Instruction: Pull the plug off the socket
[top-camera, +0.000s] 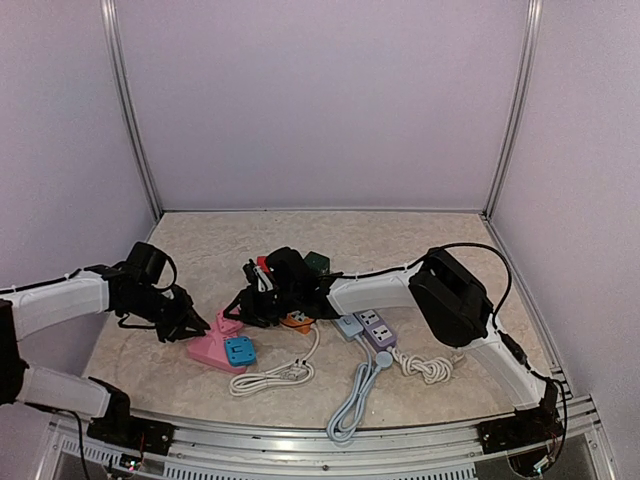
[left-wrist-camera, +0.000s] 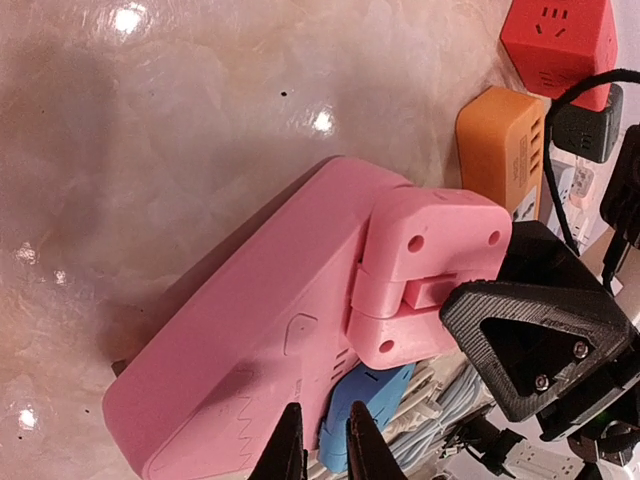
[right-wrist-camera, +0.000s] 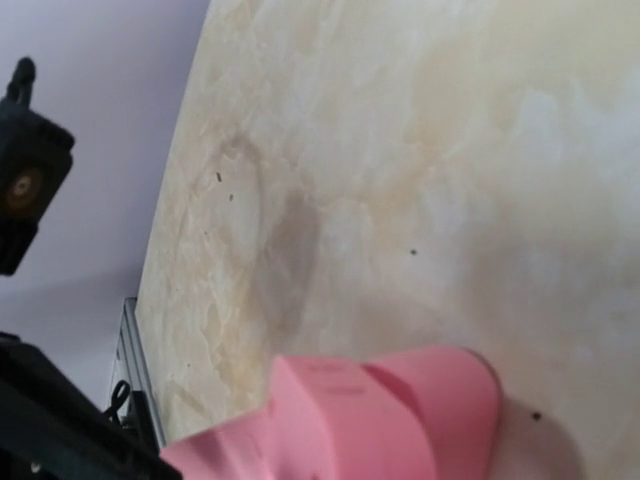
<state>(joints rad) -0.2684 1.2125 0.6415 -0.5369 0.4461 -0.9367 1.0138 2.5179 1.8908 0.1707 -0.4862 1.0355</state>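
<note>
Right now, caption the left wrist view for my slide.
Pink plug sits in the pink power strip, blue adapter beside it, orange strip beyond.

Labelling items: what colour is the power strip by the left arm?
Pink power strip, best in left wrist view.

We see an orange power block beside a red cube socket, and a lavender strip with loose cords on the marbled table.

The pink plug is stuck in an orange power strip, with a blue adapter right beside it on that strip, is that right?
Not quite. The pink plug sits in a pink power strip, not an orange one. The blue adapter is right beside it on that strip. The left wrist view shows this.
</note>
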